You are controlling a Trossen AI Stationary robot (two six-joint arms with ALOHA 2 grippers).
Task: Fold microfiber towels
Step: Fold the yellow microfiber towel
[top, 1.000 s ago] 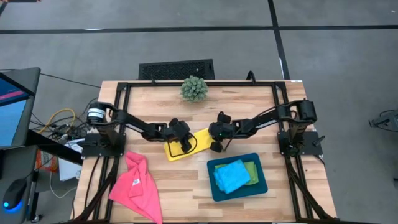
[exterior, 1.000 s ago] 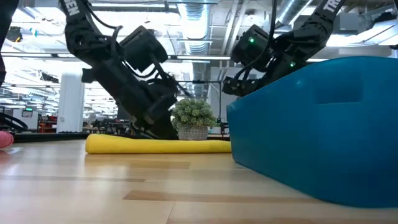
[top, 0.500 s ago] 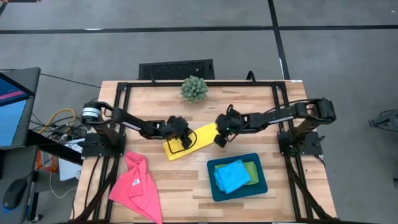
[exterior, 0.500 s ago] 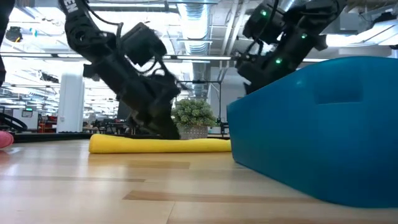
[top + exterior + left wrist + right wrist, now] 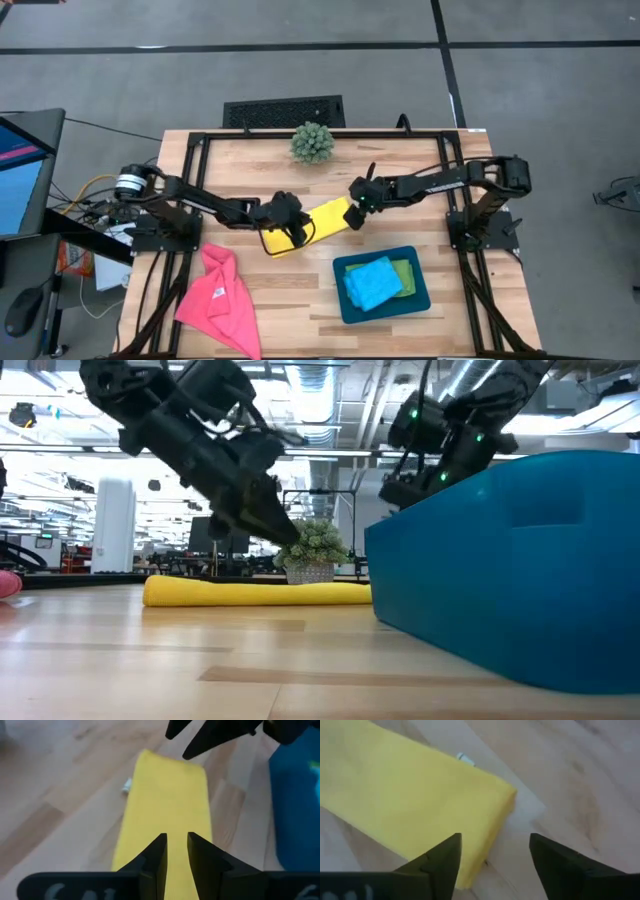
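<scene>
The yellow towel (image 5: 325,216) lies flat on the table's middle as a folded strip (image 5: 255,593), slanting from near left to far right. My left gripper (image 5: 297,232) hangs just above the strip's left half (image 5: 170,795). Its fingers (image 5: 176,851) are shut to a narrow slit with nothing between them. My right gripper (image 5: 354,212) stands open above the strip's right end (image 5: 490,800), touching nothing (image 5: 495,855). The pink towel (image 5: 220,295) lies crumpled at the near left. The blue towel (image 5: 372,282) and the green towel (image 5: 406,272) rest in the teal tray (image 5: 345,305).
A spiky green plant (image 5: 312,143) stands at the far middle edge. The teal tray's wall (image 5: 500,560) stands just near-right of the yellow strip. A small white tag (image 5: 465,757) shows beside the strip's far edge. Bare wood lies between the pink towel and the tray.
My left gripper has risen off the yellow towel, which stays flat on the table. My right gripper has gone up and toward the far edge, rolling as it went. The towel's right end now reaches farther toward the right than before.
</scene>
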